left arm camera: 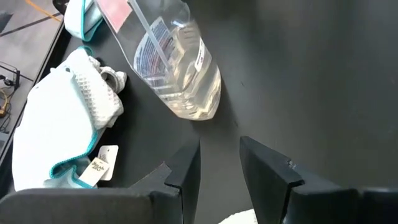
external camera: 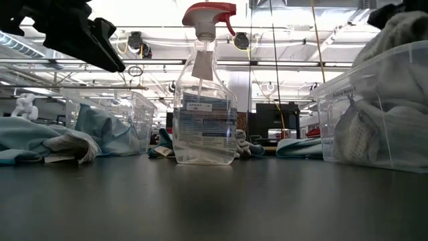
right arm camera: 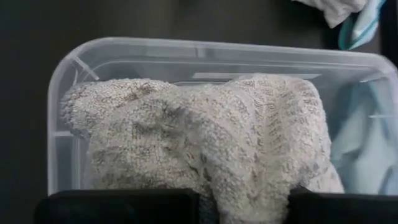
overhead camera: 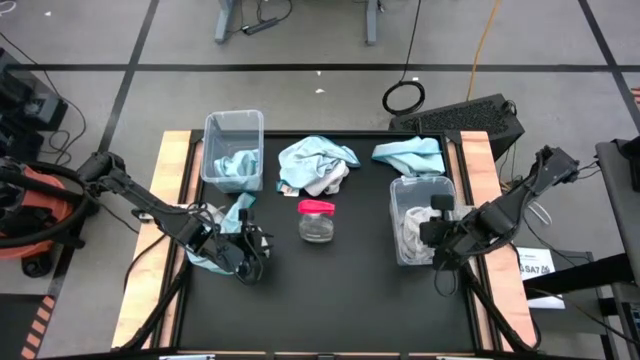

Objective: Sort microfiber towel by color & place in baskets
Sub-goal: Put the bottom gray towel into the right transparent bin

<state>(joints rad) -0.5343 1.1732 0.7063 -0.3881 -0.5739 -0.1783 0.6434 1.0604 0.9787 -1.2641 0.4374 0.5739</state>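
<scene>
The right gripper (overhead camera: 437, 232) hangs over the right basket (overhead camera: 398, 192), fingers clamped on a white towel (right arm camera: 205, 143) so the cloth drops in with the whites. The left gripper (overhead camera: 243, 252) hovers near the table's front left beside a teal towel (overhead camera: 225, 222), fingers slightly apart, holding nothing, probably lining up a grab for the left basket (overhead camera: 232, 124) with its 1 teal towel. More towels (overhead camera: 315, 165) wait behind the spray bottle (overhead camera: 317, 220).

left arm (overhead camera: 140, 200): dark, jointed links | right arm (overhead camera: 505, 205): dark, jointed links | fingers (left arm camera: 261, 168): flat, black
</scene>
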